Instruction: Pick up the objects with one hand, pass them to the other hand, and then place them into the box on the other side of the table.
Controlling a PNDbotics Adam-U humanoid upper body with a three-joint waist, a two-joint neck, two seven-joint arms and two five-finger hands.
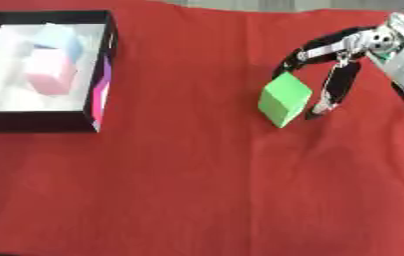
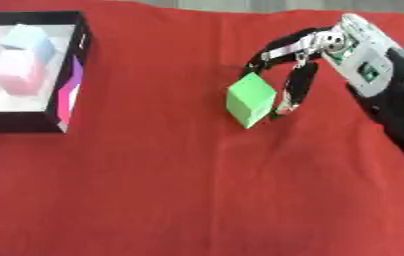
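Our right hand (image 2: 297, 65) has its fingers curled round the green cube (image 2: 250, 99), tilted on the red counter (image 2: 197, 190). Pink and blue blocks sit in the black box (image 1: 100, 100) far left.

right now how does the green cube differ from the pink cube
The green cube sits tilted on the red cloth between the fingers of the right hand; the pink cube lies inside the box on the far left, untouched. Green is vivid, pink pale. Both are plain blocks of similar size.
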